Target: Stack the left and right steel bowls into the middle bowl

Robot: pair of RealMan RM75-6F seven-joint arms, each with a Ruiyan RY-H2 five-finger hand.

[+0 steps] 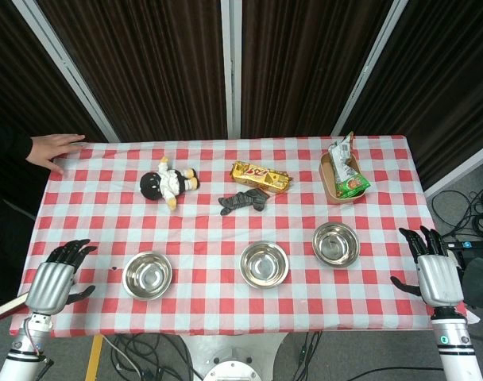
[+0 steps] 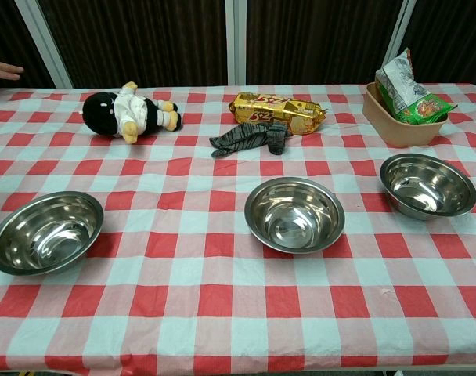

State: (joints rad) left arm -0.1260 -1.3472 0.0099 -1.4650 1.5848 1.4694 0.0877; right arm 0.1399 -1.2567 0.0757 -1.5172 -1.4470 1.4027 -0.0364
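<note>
**Steel bowls in a row, both hands empty**

Red-and-white checked table carries 3 steel bowls along its near edge, well apart and upright: left bowl, middle bowl, right bowl. Behind them lie a plush toy, a tan tray of snack bags, a biscuit pack and a grey sock. The left hand and right hand hover at the table's sides, fingers spread, holding nothing.
</note>
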